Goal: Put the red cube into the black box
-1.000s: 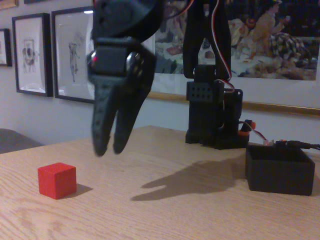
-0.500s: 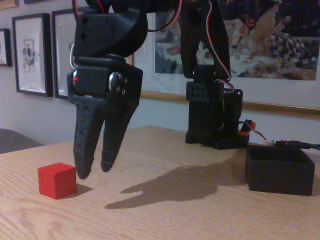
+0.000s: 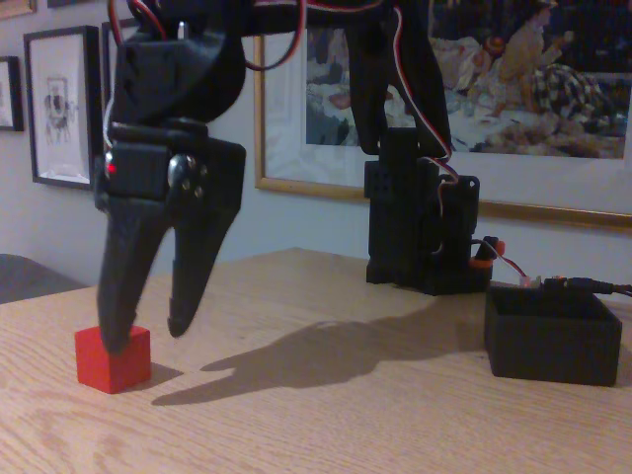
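The red cube (image 3: pixel 112 359) rests on the wooden table (image 3: pixel 326 425) at the lower left of the fixed view. My black gripper (image 3: pixel 146 336) hangs over it with its fingers pointing down and spread open. The left fingertip (image 3: pixel 117 336) overlaps the cube's top edge in the picture, while the right fingertip (image 3: pixel 180 321) hangs just right of the cube. Nothing is held. The black box (image 3: pixel 551 336) stands open-topped at the right side of the table, far from the gripper.
My arm's black base block (image 3: pixel 423 227) with wires and orange parts stands at the back centre-right, just behind the box. Framed pictures hang on the wall behind. Bare table lies between cube and box.
The gripper has swung left and lower, from mid-table to just over the cube. Its fingers have spread wider. Cube and box have not moved.
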Available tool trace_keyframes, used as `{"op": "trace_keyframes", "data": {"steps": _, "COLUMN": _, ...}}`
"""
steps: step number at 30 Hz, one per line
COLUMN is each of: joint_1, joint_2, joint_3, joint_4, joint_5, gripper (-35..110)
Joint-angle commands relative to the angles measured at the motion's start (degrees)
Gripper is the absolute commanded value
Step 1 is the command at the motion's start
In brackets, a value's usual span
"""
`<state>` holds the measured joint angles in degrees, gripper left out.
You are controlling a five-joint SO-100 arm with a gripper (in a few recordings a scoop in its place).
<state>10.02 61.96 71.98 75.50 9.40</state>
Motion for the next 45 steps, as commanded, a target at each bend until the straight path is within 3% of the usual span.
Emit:
{"op": "trace_keyframes", "data": {"steps": 1, "joint_1": -0.7, "joint_2": 0.53, "joint_3": -1.32, "joint_4": 0.62, "joint_5": 0.88, "gripper": 25}}
{"op": "trace_keyframes", "data": {"steps": 25, "joint_1": -4.39, "joint_2": -4.31, "joint_3": -6.59, "joint_4": 1.85, "joint_5": 2.72, "gripper": 23}}
{"op": "trace_keyframes", "data": {"steps": 45, "joint_1": -3.96, "joint_2": -8.35, "joint_3": -11.69, "joint_4": 5.27, "joint_5": 2.81, "gripper": 9}}
